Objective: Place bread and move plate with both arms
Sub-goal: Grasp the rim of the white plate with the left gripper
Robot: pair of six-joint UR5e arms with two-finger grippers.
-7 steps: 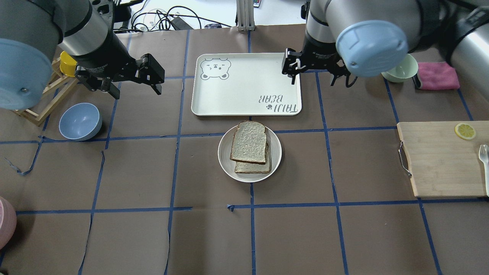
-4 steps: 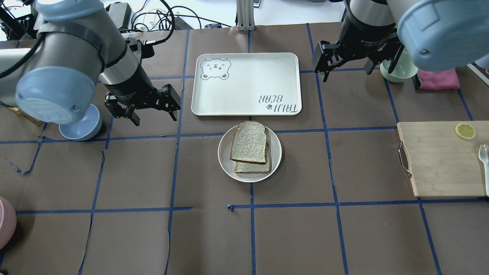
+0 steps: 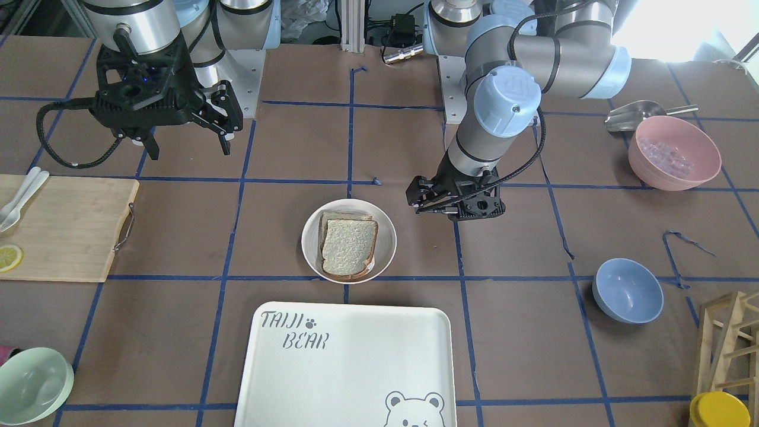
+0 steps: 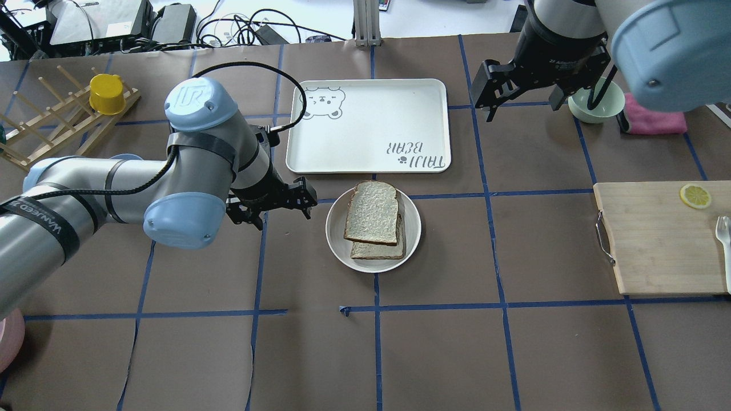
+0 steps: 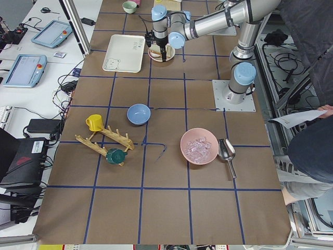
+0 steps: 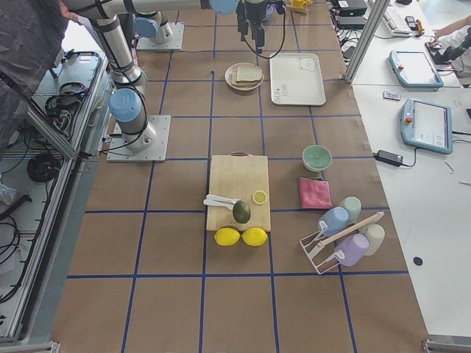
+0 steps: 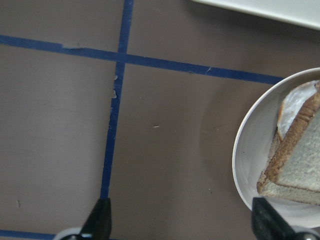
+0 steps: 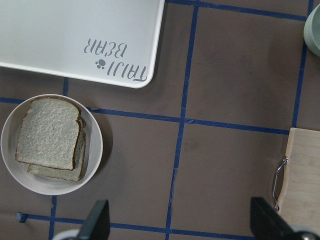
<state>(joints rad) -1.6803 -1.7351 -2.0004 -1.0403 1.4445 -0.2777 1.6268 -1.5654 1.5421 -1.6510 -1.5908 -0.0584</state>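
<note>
2 wide-open, empty fingers (image 4: 307, 203) each: left gripper (image 4: 280, 210) low beside plate (image 4: 334, 229), right gripper (image 4: 522, 108) raised beside tray (image 4: 365, 128).

Both arms are silver-grey tubes with chunky light blue joint caps. The left arm (image 4: 91, 202) has a UR logo (image 4: 190, 98) on one cap, a black strap (image 4: 48, 225) with white lettering and a black cable (image 4: 240, 65) looping off it. The right arm (image 4: 559, 14) looks the same, with a tiny screw (image 4: 649, 83) in its cap. The left gripper (image 4: 282, 216) and right gripper (image 4: 522, 108) are plain black.
</note>
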